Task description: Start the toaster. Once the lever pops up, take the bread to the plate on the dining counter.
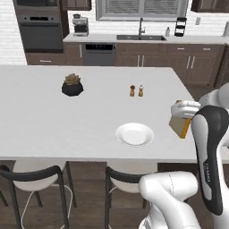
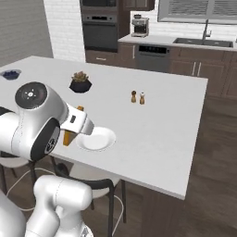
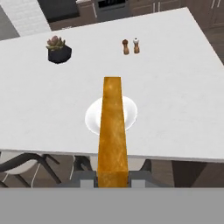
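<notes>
Seen edge-on, the bread [image 3: 113,131] stands clamped between the gripper [image 3: 113,178] fingers, its golden strip crossing in front of the plate [image 3: 93,117] on the dining counter [image 3: 175,87], with a potted succulent [image 3: 58,49] and two shakers [image 3: 131,46] well beyond the plate.

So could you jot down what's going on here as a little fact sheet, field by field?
held item: square golden-brown bread slice, on edge
gripper: shut on the bread slice
plate: small round white plate, bare
bread versus plate: slice in the air, not yet on it
surface: white-topped dining counter
also on counter: potted succulent in black pot, two small shakers
</notes>
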